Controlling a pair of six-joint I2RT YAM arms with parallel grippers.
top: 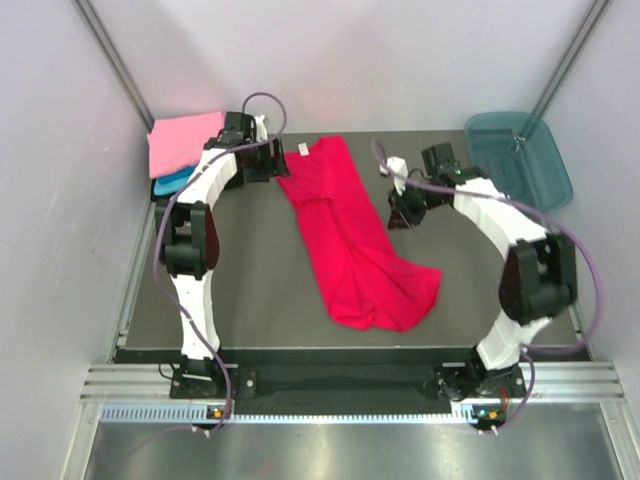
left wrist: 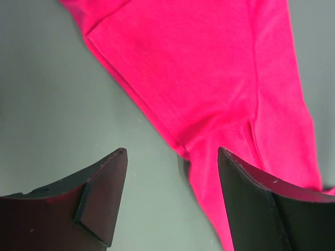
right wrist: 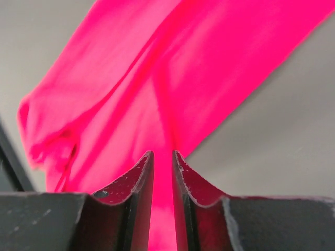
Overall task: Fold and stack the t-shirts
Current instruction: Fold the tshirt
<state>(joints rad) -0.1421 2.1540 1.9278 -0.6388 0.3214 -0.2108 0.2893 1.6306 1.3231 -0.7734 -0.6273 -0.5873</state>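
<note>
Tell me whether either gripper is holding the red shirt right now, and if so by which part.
The left gripper is open above the red shirt, holding nothing. The right gripper is nearly closed, with only a slit between the jaws; whether it pinches fabric cannot be told.

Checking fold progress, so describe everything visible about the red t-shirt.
The red t-shirt is soft crimson fabric, folded lengthwise into a long strip lying diagonally on the dark table, collar end with a white tag far, wider rumpled hem end near. Seams and creases show. Neither gripper visibly holds it; both hover beside its far end.
</note>
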